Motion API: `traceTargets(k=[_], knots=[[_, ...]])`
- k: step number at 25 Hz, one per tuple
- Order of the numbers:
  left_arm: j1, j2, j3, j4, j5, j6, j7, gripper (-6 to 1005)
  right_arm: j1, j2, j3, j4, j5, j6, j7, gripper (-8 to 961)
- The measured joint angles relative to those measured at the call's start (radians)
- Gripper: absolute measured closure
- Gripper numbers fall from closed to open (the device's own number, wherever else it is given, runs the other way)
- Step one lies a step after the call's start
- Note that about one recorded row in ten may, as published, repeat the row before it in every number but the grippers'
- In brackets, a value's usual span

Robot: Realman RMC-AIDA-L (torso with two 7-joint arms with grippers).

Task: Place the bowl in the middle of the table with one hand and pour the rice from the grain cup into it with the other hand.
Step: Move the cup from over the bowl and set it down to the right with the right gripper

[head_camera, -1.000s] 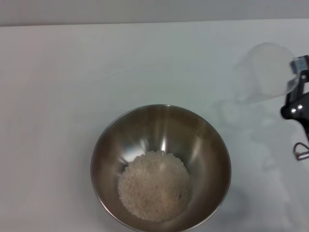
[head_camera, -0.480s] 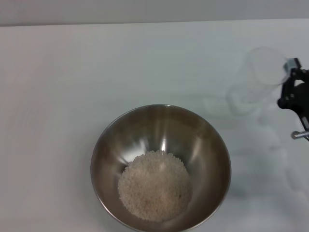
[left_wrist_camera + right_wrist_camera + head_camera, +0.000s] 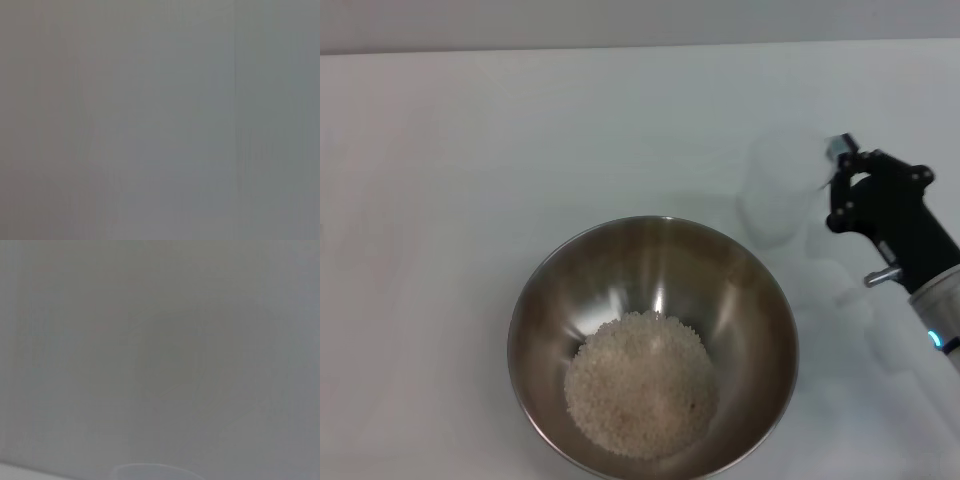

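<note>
The grain cup (image 3: 782, 190) is gripped upright by the right gripper (image 3: 837, 178) at its rim, just right of the bowl (image 3: 745, 290), where the rice (image 3: 640, 383) is heaped, on the tabletop (image 3: 470, 180).

My right gripper (image 3: 842, 168) is black and bumpy, with a silver pin and a small blue light.

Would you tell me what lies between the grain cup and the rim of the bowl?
Nothing: in the head view only bare table separates the grain cup, at the right gripper, from the bowl.
</note>
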State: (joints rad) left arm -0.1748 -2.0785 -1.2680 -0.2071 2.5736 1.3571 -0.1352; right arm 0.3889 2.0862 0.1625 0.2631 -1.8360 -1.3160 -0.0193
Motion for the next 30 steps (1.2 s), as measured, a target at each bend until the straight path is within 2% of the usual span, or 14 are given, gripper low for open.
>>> traceTargets(k=[8, 30], knots=[[0.0, 0.0, 0.005, 0.0, -0.001, -0.001, -0.001, 172, 0.039, 0.0, -0.027, 0.005, -0.019, 0.104, 0.002, 921], [0.001, 0.0, 0.016, 0.0, -0.001, 0.002, -0.006, 172, 0.074, 0.001, -0.034, 0.015, -0.047, 0.195, 0.003, 914]])
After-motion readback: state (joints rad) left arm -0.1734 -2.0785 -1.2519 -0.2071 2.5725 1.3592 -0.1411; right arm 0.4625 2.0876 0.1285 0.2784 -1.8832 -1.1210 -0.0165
